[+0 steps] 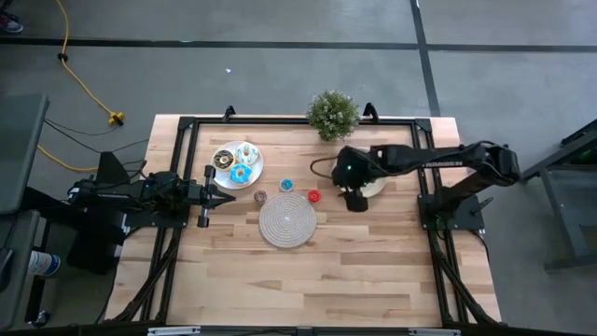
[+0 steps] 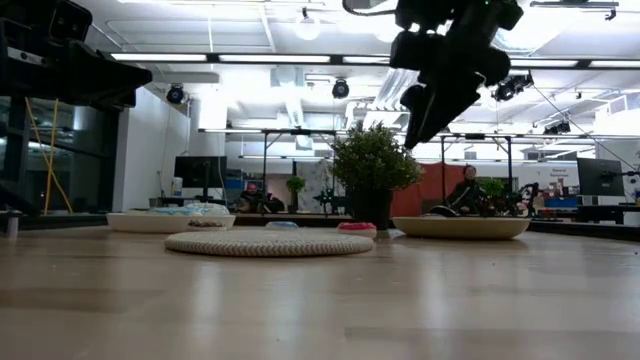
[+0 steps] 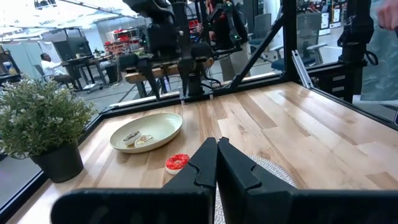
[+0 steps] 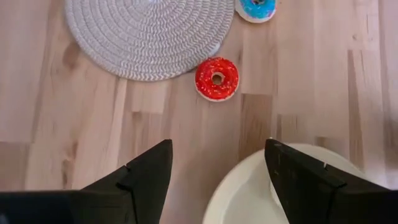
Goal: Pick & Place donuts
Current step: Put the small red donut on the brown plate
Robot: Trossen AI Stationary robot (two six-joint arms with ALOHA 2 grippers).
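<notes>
A red donut [image 4: 217, 79] and a blue donut [image 4: 256, 7] lie on the wood beside the woven mat [image 4: 149, 34]. A small brown donut [image 1: 261, 197] lies to the mat's left. Several more donuts sit on the white plate [image 1: 224, 173], and two pale ones [image 3: 137, 139] rest in the cream plate [image 3: 161, 124]. My right gripper [image 4: 217, 162] hangs open above the table between the red donut and the cream plate, slanting down, nothing between its fingers. My left gripper [image 1: 229, 198] is shut and level at the table's left, near the white plate.
A potted plant [image 1: 333, 114] stands at the far edge behind the cream plate. The black frame rails [image 1: 298, 121] run along the table's sides. Bare wood [image 1: 308, 280] stretches from the mat to the near edge. People sit at desks in the room beyond.
</notes>
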